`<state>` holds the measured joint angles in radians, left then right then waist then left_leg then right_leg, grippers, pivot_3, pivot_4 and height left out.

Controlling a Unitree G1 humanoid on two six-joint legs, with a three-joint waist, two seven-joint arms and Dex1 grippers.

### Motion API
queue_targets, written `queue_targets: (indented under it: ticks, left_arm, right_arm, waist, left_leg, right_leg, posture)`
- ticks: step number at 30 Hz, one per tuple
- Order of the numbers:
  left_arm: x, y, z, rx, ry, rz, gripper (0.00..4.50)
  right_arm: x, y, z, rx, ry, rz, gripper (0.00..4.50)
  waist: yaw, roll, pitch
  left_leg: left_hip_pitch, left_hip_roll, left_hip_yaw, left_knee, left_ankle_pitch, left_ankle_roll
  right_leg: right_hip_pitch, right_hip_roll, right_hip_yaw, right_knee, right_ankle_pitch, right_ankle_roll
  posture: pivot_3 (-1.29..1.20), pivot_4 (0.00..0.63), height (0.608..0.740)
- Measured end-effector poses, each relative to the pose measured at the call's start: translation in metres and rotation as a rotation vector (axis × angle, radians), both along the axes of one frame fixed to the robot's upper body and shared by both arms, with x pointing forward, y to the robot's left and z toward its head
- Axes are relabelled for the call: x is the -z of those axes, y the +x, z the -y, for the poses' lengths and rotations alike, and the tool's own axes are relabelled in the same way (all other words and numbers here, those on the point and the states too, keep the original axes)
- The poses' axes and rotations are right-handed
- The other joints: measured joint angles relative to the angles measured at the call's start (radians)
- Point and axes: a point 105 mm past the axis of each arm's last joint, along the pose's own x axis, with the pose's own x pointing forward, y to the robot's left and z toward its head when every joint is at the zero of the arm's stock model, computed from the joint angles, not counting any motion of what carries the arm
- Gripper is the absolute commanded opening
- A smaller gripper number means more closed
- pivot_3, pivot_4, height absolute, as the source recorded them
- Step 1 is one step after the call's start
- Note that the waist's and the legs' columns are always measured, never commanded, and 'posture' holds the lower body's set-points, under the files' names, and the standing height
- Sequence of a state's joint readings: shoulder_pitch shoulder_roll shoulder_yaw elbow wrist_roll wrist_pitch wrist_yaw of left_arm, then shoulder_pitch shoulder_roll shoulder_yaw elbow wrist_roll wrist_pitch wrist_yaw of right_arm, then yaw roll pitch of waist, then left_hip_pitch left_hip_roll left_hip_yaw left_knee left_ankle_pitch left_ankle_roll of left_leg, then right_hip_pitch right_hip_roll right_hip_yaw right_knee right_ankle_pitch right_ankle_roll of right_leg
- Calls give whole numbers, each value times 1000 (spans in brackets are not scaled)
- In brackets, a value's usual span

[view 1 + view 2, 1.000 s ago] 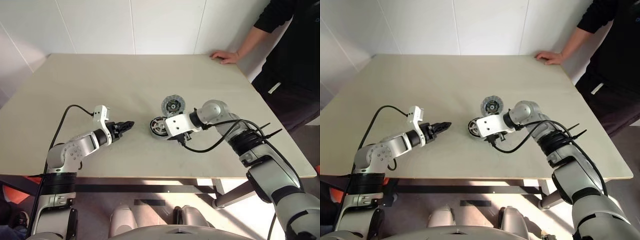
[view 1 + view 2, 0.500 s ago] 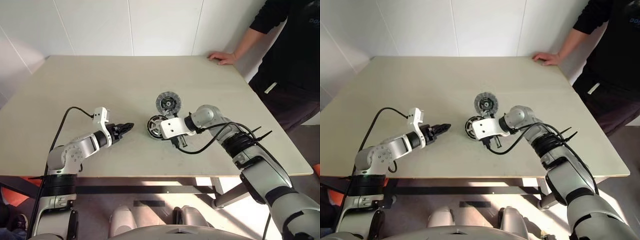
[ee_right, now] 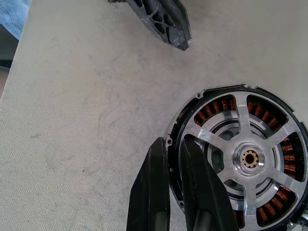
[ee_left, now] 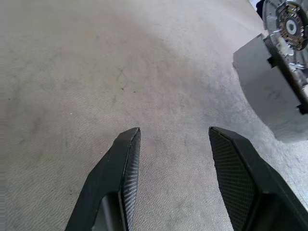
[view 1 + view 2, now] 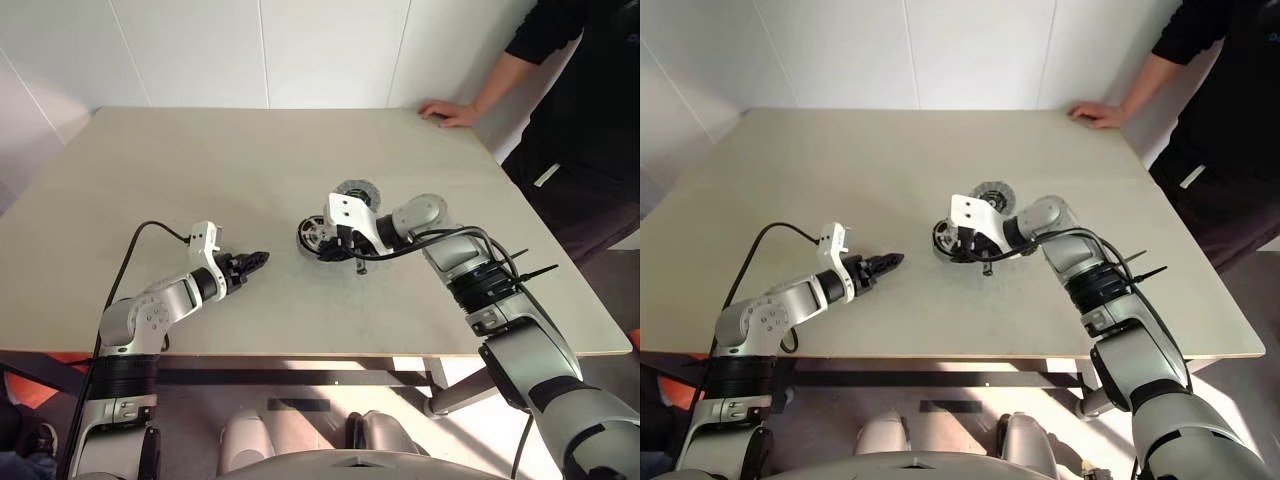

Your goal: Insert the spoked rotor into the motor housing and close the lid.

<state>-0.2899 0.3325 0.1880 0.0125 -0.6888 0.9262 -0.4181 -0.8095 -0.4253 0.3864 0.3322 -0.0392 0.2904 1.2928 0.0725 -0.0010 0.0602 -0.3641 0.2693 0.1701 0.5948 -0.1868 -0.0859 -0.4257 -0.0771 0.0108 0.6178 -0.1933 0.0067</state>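
Note:
The motor housing lies near the table's middle, its copper-red windings showing. The spoked rotor sits inside it, silvery spokes up. My right gripper is shut on the housing's rim, one finger outside the wall and one inside between two spokes. In the head views the right gripper reaches in from the right over the housing. The lid lies just behind, partly hidden by the wrist. My left gripper hovers open and empty to the housing's left, fingers apart over bare table.
A person stands at the far right with a hand resting on the table's back corner. The tan table stretches wide around the parts. The left gripper's fingertips point toward the housing with a gap between.
My right gripper has closed on the housing's rim, and its wrist has rolled so the white block faces up and risen a little. The left arm has sunk slightly.

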Motion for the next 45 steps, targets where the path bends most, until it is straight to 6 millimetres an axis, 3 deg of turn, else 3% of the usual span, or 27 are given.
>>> queue_targets:
  ticks: [6, 12, 17, 23, 29, 35, 38, 41, 45]
  left_arm:
    - [3, -3, 2, -8, 1, -3, 2373]
    - [6, -9, -2, -23, 6, -8, 2373]
    - [6, -13, -4, -29, 7, -7, 2373]
    - [6, -13, -5, -27, 14, -10, 2373]
    - [3, -12, -14, -46, 29, -5, 2373]
    - [3, -9, -17, -53, 31, -9, 2373]
    - [2, -8, -17, -52, 30, -5, 2373]
    - [0, -7, -16, -49, 30, 1, 2373]
    - [-2, -5, -14, -41, 27, 4, 2373]
  right_arm:
    - [-11, -9, -14, 125, 86, -186, 44]
    - [-3, 7, -38, 495, 220, -457, 44]
    - [-5, 29, -34, 776, 259, -558, 44]
    - [-5, 28, -36, 822, 265, -607, 44]
    - [-4, 15, -37, 767, 238, -641, 1973]
    - [-42, -13, -58, 522, 287, -609, 1973]
    - [-53, -15, -61, 460, 311, -543, 1973]
    - [-68, 8, -51, 464, 378, -349, 1973]
    - [-84, 50, -10, 529, 363, 25, 1973]
  waist:
    - [0, 0, 0]
    - [-1, 1, 1]
    - [6, 2, 1]
    - [10, 2, 1]
    - [22, 2, 1]
    - [26, 2, 1]
    - [28, 2, 1]
    - [30, 2, 1]
    - [34, 1, 0]
  left_leg:
    - [-3, 1, -3, -1, 0, -1]
    - [-2, 1, -6, -1, 5, -9]
    - [-2, 1, -9, -1, 7, -13]
    - [-2, 1, -10, -3, 8, -14]
    - [-1, 1, -11, -4, 9, -16]
    - [0, 0, -12, -7, 10, -18]
    - [0, 0, -13, -7, 11, -19]
    - [0, 0, -14, -6, 12, -20]
    - [-1, -1, -14, -4, 12, -20]
  right_leg:
    - [-1, 0, -4, -1, 0, 0]
    - [-1, 0, -5, 4, 0, 0]
    - [-1, 0, -7, 5, 0, 0]
    - [-1, 0, -7, 5, 0, 0]
    - [-1, 1, -8, 4, 0, 0]
    - [0, 1, -9, 4, 0, 0]
    - [1, 1, -9, 4, 0, 0]
    - [1, 0, -10, 5, 0, 0]
    - [2, 0, -10, 5, 0, 0]
  posture:
    - [0, 0, 740]
    - [0, 0, 740]
    - [0, 0, 740]
    - [0, 0, 740]
    - [0, 0, 740]
    - [0, 0, 740]
    - [0, 0, 740]
    - [0, 0, 740]
    - [0, 0, 740]
